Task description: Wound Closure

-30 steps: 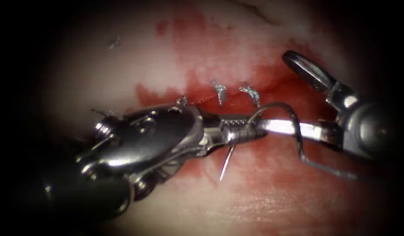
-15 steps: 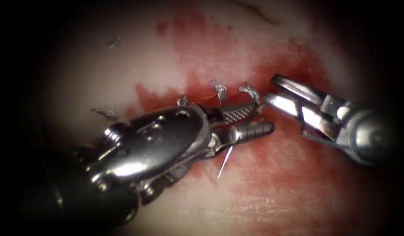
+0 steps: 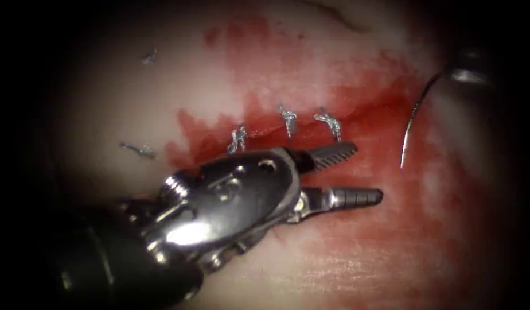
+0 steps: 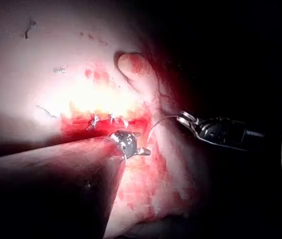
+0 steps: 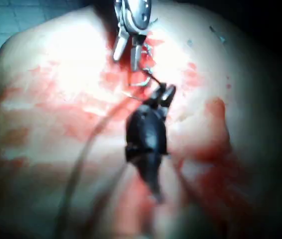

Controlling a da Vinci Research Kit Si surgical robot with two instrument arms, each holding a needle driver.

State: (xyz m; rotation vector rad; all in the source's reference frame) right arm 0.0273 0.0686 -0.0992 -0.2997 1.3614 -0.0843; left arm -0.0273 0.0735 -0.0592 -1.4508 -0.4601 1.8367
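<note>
My left tool [image 3: 363, 174] lies low over the tissue [image 3: 357, 264], just below the stitched cut, its jaws open and holding nothing. The right tool [image 3: 468, 73] sits at the far upper right, shut on the curved needle [image 3: 413, 123] near its upper end. The needle hangs free above the tissue, right of the cut, with its point down. In the left wrist view the right tool [image 4: 215, 130] holds the needle [image 4: 156, 124] just past my open left tool [image 4: 131, 144]. The right wrist view has the right tool [image 5: 163, 94] close to the open left tool [image 5: 128, 47].
Three knotted stitches [image 3: 287, 120] stand in a row along the cut, ringed by red fluid [image 3: 357, 97]. Cut ends of thread lie at the left [image 3: 137, 150] and upper left [image 3: 150, 55]. The left tool's wrist and shaft [image 3: 219, 201] cover the lower left.
The left jaws opened and let go of the needle. The right jaws shut on it and carried it up and to the right, away from the left tool.
</note>
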